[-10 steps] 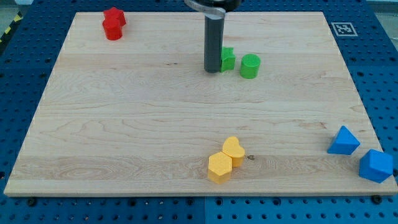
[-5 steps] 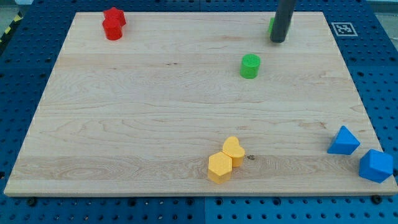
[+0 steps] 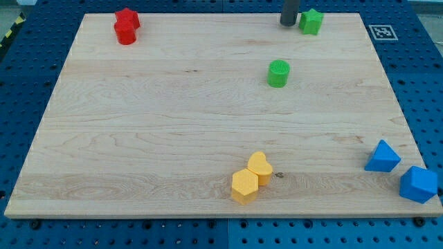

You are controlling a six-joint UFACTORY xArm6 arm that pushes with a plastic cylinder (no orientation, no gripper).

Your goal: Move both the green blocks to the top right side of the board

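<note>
Wooden board (image 3: pixel 138 138) on a blue pegboard table (image 3: pixel 21 90). My tip (image 3: pixel 288 24), a bare rod holding nothing, stands at the view's top edge. Green star block (image 3: pixel 311 21) sits just to its right; green cylinder block (image 3: pixel 278 73) lies below it, apart.

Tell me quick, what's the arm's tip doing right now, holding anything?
My tip: no gripper, holds nothing; it sits just left of the green star block, near the board's top edge.
</note>
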